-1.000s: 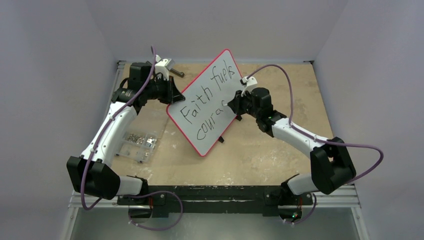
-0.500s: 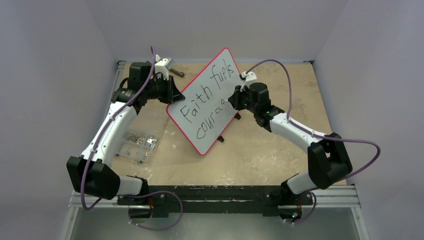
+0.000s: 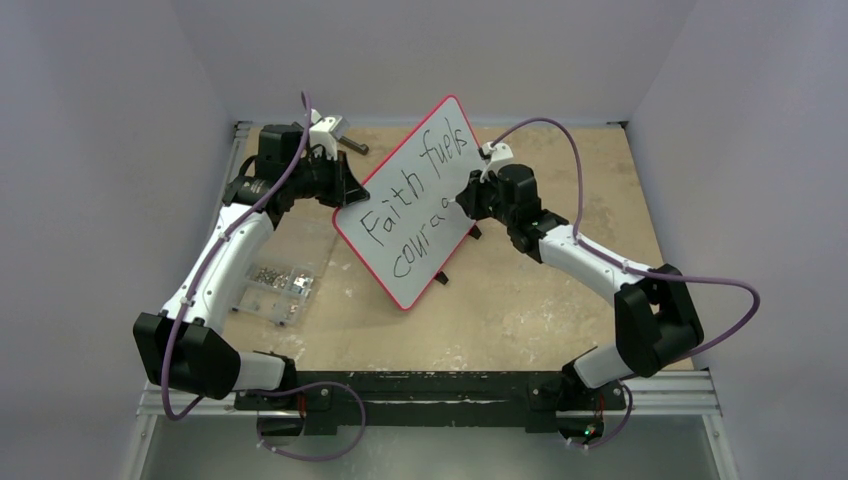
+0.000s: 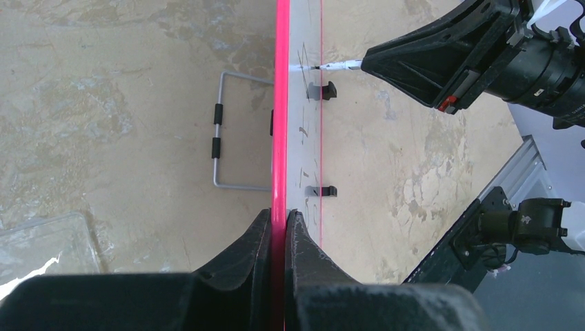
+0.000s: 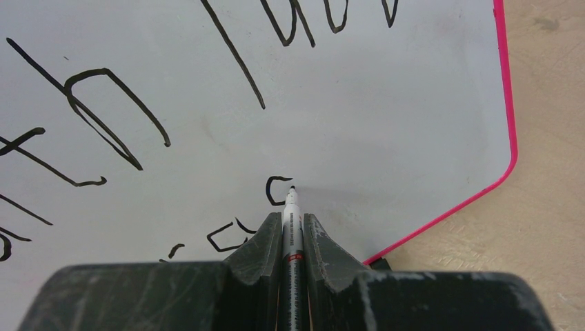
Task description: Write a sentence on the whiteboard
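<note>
From above, the whiteboard (image 3: 425,215) is standing tilted up in the middle of the table (image 3: 540,300), a little toward the far edge. Its long side is running from near-left to far-right, and its written face is turning toward the right arm. The left gripper (image 3: 345,195) is pinching the board's left end, I'd say to steady it against the pen's push. The sentence (image 3: 415,195) is reading "Faith fuels" with "coura" beneath, so the last word looks unfinished. The right gripper (image 3: 468,203) is hanging at that line's end.

Through the left wrist camera, the left gripper (image 4: 279,219) is clamping its fingers on the whiteboard (image 4: 281,103), seen edge-on as a red line, while the marker (image 4: 336,65) is meeting the face squarely.

Through the right wrist camera, the right gripper (image 5: 291,219) is squeezing the marker (image 5: 290,207). The marker is pointing straight out along the fingers, its tip touching the sentence (image 5: 276,189) at a small half-formed letter near the board's lower right corner.
</note>
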Controlling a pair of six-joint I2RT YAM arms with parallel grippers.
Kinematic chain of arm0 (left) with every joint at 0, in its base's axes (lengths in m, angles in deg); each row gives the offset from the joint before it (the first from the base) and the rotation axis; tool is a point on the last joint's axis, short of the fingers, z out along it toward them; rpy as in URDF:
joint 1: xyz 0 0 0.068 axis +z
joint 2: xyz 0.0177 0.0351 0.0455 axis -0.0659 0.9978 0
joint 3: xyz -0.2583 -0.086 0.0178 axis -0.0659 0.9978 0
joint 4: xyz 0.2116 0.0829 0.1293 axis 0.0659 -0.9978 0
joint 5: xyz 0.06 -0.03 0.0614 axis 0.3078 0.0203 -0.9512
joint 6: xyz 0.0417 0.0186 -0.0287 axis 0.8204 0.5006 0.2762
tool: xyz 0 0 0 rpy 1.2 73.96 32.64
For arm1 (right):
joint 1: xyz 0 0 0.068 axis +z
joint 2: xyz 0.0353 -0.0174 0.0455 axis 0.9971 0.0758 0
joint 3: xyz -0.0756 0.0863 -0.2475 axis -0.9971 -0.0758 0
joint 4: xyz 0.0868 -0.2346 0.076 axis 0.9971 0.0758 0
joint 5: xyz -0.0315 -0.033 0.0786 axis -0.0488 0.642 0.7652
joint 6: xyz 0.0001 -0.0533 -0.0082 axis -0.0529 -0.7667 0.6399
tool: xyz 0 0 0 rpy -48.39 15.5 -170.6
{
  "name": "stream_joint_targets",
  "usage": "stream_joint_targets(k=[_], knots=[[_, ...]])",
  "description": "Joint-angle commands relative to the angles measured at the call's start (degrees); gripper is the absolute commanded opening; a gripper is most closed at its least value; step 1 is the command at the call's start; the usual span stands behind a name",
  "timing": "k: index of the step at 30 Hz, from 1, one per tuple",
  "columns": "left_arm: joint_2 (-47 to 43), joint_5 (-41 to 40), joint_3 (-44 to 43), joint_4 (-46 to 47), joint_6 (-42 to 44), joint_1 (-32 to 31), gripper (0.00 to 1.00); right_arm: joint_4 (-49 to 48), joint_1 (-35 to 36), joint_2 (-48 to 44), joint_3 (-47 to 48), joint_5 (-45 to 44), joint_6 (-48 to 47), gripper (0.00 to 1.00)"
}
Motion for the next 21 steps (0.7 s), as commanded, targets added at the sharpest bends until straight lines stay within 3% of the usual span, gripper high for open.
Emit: stream_joint_targets(k=[1, 21], knots=[[-1.66, -3.72, -0.25, 2.01, 3.40, 0.37, 0.00, -2.23, 0.36, -0.64, 2.22, 0.62, 0.64, 0.00], [-1.58, -3.72, -0.39, 2.01, 3.40, 0.27, 0.00, -3.18, 0.35, -1.45, 1.53, -0.17, 1.32, 0.00]])
